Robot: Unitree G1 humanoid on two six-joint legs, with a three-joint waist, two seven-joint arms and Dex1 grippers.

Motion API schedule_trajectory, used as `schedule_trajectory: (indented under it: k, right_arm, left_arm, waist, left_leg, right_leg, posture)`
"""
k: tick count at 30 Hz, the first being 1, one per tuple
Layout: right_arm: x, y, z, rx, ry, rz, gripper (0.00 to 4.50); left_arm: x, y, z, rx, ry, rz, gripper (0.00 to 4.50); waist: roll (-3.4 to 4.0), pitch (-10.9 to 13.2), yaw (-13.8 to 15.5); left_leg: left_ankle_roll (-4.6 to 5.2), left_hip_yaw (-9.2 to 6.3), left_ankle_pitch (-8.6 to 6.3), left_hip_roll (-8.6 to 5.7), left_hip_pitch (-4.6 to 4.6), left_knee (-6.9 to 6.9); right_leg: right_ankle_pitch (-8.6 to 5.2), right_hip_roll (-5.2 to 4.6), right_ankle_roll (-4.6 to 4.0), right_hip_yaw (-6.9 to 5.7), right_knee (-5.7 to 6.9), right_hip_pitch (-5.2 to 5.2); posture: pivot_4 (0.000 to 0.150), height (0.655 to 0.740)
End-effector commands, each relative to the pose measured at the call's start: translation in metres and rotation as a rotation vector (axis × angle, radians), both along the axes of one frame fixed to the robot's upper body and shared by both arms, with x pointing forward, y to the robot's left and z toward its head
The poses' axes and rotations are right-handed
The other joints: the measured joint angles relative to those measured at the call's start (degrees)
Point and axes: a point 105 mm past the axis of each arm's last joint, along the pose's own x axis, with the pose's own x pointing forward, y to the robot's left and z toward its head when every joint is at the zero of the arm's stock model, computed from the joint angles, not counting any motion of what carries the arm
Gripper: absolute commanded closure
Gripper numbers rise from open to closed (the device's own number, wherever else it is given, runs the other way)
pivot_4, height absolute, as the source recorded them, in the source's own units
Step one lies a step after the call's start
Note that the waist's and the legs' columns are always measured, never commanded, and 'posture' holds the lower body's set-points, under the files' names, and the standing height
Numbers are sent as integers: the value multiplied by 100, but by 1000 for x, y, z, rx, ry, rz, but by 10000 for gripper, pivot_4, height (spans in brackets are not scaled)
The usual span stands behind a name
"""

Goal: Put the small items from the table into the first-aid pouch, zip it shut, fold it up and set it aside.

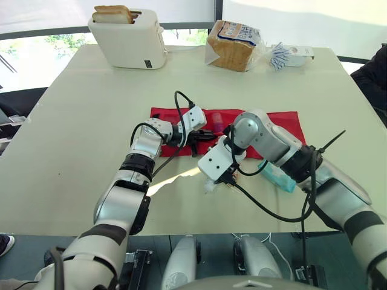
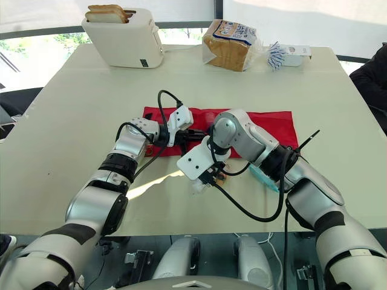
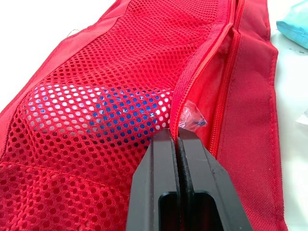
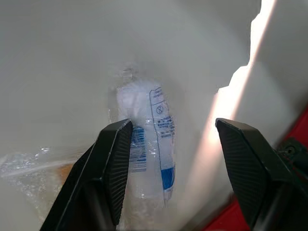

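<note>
The red first-aid pouch point(image 1: 284, 118) lies unfolded flat across the middle of the table. Its mesh pocket point(image 3: 96, 72) holds a blue-and-white item point(image 3: 96, 110). My left gripper point(image 3: 175, 138) is shut on the pocket's zipper edge, where a small clear wrapper point(image 3: 192, 118) pokes out. In front of the pouch, my right gripper point(image 4: 173, 126) hangs open just over a clear-wrapped white packet point(image 4: 149, 144) that lies on the table point(image 1: 210, 186). The packet sits between the fingers, untouched. A teal packet point(image 1: 278, 175) lies under my right forearm.
At the table's far side stand a white toaster point(image 1: 130, 39) with bread in it, a bagged loaf point(image 1: 233, 45) and a white box of sachets point(image 1: 290, 55). A person point(image 1: 372, 78) sits at the right edge. The front table edge is a short way in front of the white packet.
</note>
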Motion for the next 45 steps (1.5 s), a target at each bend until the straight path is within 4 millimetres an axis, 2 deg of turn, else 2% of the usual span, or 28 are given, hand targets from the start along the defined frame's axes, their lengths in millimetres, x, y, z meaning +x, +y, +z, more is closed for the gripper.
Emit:
schedule_trajectory:
  k: [1,2,4,6,9,10,12,15,22,30,36,39,41,43,45]
  right_arm:
    - [-4,1,-5,-20,9,26,15552]
    - [-4,0,-7,-26,13,22,15552]
    - [-5,-1,-9,-32,20,17,20879]
    - [-5,-3,-12,-44,30,13,28118]
    - [-8,-6,-12,-41,54,2,44001]
    - [-9,-7,-10,-32,64,-6,44591]
    - [-9,-8,-8,-17,74,-19,44591]
    - [-17,-7,5,109,201,-108,44591]
    - [-2,-15,30,504,415,-533,44591]
    - [18,-55,-3,504,432,-950,44591]
    - [14,-54,-10,481,512,-1030,44591]
    - [8,-49,-5,498,557,-1002,36768]
    - [10,-48,2,539,539,-990,26516]
    - [10,-50,9,563,524,-974,19276]
    - [11,-56,18,586,489,-953,19276]
  left_arm:
    - [0,-2,9,-21,-37,-8,45000]
    - [0,-2,9,-21,-37,-7,45000]
    - [0,-2,9,-22,-37,-6,45000]
    - [0,-3,9,-22,-38,-6,45000]
    - [-1,-3,9,-22,-38,-7,45000]
    - [-1,-3,9,-23,-38,-7,45000]
    - [-1,-3,9,-23,-39,-7,45000]
    - [-1,-4,9,-28,-38,-3,45000]
    - [0,-3,8,-36,-38,5,45000]
    - [-1,-4,6,-41,-35,7,45000]
    - [-1,-4,5,-39,-32,7,45000]
    - [-1,-3,5,-39,-32,10,45000]
    - [-1,-2,5,-39,-32,12,45000]
    - [-1,-2,5,-39,-32,14,45000]
    - [-1,-1,6,-40,-32,16,45000]
  waist:
    - [0,0,0]
    - [0,0,0]
    - [0,0,0]
    - [0,0,-4]
    - [2,-2,-7]
    - [2,-2,-6]
    - [2,-2,-3]
    - [2,-2,0]
    - [2,-2,15]
    - [2,-2,12]
    - [2,-2,16]
    - [2,-2,13]
    - [2,-2,9]
    - [2,-2,9]
    - [2,-2,10]
  left_leg:
    - [0,0,0,0,0,0]
    - [0,0,0,0,0,0]
    - [0,0,0,0,0,0]
    - [0,1,0,0,1,0]
    - [0,1,0,1,4,-1]
    - [0,0,0,2,5,0]
    - [0,-1,0,2,5,0]
    - [0,-2,0,2,4,-1]
    - [3,-10,-2,1,0,-1]
    - [21,-1,-12,-1,0,-1]
    - [24,0,-14,-1,1,-1]
    - [24,0,-14,-2,1,-1]
    - [24,0,-14,-2,0,-2]
    - [25,-1,-14,-2,0,-1]
    - [25,-1,-14,-2,0,-1]
  right_leg:
    - [0,0,0,0,0,0]
    - [0,0,0,0,0,0]
    - [0,0,0,0,0,0]
    - [0,0,0,1,0,0]
    - [0,1,0,1,3,1]
    - [0,2,0,1,3,1]
    - [0,1,0,1,2,1]
    - [0,1,0,2,1,1]
    - [1,-1,-1,4,2,0]
    - [0,-2,-1,5,2,0]
    - [0,-2,-1,5,1,1]
    - [0,-2,0,5,0,1]
    - [0,-2,0,5,1,1]
    - [0,-2,0,5,1,1]
    - [0,-2,0,5,0,1]
  posture:
    - [1500,7400]
    - [1500,7400]
    - [1500,7400]
    - [1500,7400]
    - [1500,7400]
    - [1500,7400]
    - [1500,7400]
    - [1500,7400]
    - [1500,7400]
    - [1500,7400]
    - [1500,7400]
    - [1500,7400]
    - [1500,7400]
    - [1500,7400]
    - [1500,7400]
